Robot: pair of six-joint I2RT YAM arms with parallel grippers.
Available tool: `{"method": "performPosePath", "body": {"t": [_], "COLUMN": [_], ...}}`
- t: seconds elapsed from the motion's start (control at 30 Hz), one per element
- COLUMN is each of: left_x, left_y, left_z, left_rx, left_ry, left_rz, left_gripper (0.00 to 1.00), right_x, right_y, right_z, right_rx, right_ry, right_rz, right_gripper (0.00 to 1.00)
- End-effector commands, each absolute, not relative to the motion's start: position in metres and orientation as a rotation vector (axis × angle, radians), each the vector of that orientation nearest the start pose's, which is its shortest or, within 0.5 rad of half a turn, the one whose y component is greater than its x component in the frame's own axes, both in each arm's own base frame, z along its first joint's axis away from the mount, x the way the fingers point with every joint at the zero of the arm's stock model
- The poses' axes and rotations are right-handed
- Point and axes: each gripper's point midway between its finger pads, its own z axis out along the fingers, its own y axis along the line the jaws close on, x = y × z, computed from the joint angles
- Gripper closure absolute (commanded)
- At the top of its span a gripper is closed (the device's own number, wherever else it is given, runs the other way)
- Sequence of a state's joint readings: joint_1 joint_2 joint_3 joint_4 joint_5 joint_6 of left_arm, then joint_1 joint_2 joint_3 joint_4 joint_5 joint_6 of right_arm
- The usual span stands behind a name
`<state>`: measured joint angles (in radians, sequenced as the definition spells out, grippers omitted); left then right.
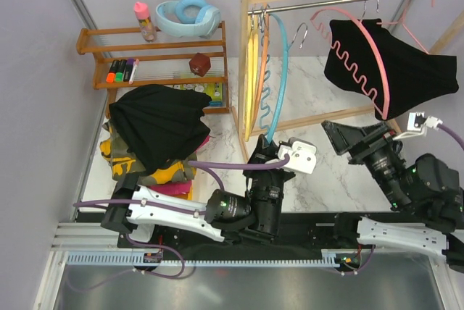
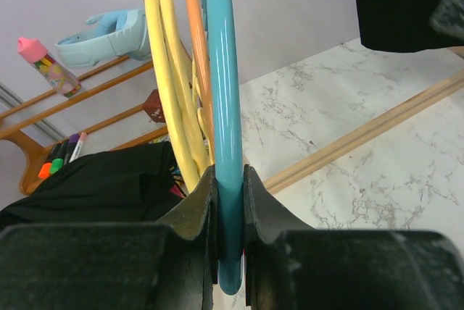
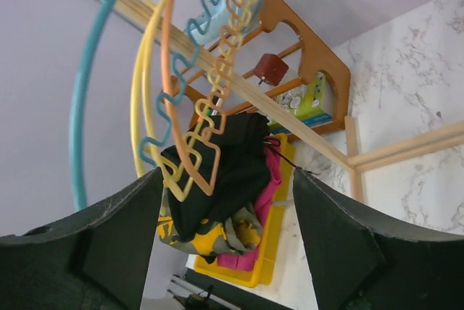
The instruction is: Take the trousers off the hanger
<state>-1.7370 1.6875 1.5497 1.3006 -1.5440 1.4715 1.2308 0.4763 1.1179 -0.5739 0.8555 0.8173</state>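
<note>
Top external: our right gripper [image 1: 330,130], jaws apart, near hung black cloth trousers [image 1: 413,71]; left gripper [image 2: 230,187] clamps teal plastic hanger [image 2: 221,107].

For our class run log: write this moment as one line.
left gripper: shut on blue hanger | right gripper: open | black trousers: on pink hanger

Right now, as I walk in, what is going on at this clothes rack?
The left arm has its jaws shut on the bottom of an empty turquoise plastic hanger that is off the metal rail. One black cloth garment hangs on a pink wavy hanger at the right. The right arm is just below it, jaws open, holding nothing. A pile of other garments lies on a yellow tray.
</note>
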Motion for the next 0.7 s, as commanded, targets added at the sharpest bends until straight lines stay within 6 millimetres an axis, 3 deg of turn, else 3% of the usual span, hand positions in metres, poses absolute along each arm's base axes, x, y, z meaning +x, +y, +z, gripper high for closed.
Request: {"method": "performPosePath", "body": {"t": [0.0,0.07,0.2,0.47,0.67], "left_x": [0.118,0.115,0.112,0.106,0.103], "left_y": [-0.329,-0.331,-0.334,-0.336,-0.340], "left_z": [0.445,0.447,0.450,0.451,0.457], "left_rx": [0.001,0.007,0.009,0.004,-0.006], "left_ry": [1.588,1.589,1.590,1.591,1.593], "left_rz": [-0.279,-0.288,-0.301,-0.330,-0.354], "left_gripper": [0.98,0.98,0.98,0.98,0.98], "right_x": [0.167,0.166,0.167,0.159,0.160], "right_y": [0.141,0.144,0.199,0.194,0.206], "right_z": [0.460,0.486,0.497,0.516,0.521], "right_rx": [0.304,0.308,0.214,0.266,0.254], "right_ry": [1.542,1.509,1.573,1.459,1.458], "right_rz": [0.953,0.996,1.063,1.214,1.235], "right_gripper": [0.20,0.20,0.21,0.23,0.26]}}
